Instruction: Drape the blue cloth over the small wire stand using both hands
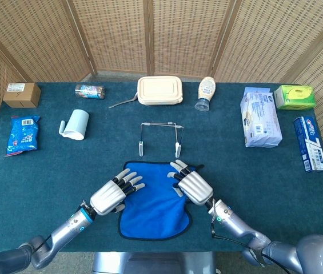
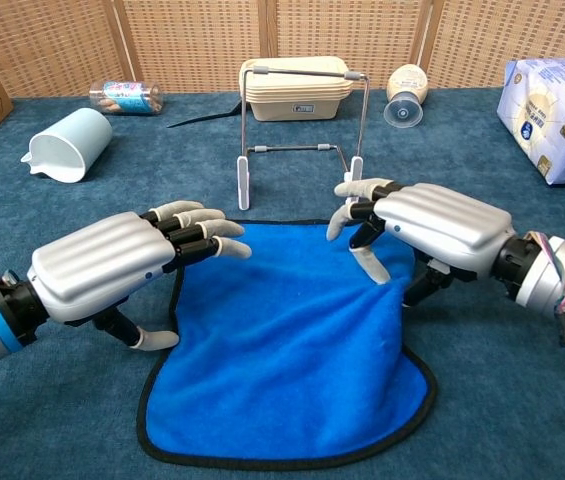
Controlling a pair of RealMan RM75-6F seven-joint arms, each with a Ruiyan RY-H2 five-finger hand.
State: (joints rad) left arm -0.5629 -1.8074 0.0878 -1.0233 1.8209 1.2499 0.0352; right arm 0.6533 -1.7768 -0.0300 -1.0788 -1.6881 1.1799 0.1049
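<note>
The blue cloth (image 1: 152,206) (image 2: 282,370) lies spread out on the dark teal table, its right side pulled up in folds, black-edged, just in front of the small wire stand (image 1: 160,137) (image 2: 302,120), which is upright and bare. My left hand (image 1: 112,195) (image 2: 112,262) hovers over the cloth's left far corner, fingers stretched out and apart, holding nothing. My right hand (image 1: 192,184) (image 2: 432,225) is over the right far corner, fingers spread toward the stand, index finger pointing down onto the cloth, thumb under its right edge. The cloth's right edge is hidden under that hand.
A pale blue cup (image 1: 76,123) (image 2: 70,143) lies on its side at the left. A cream lunch box (image 1: 159,90) and a sauce bottle (image 1: 206,93) stand behind the stand. A tissue pack (image 1: 260,117) and boxes (image 1: 309,142) line the right side.
</note>
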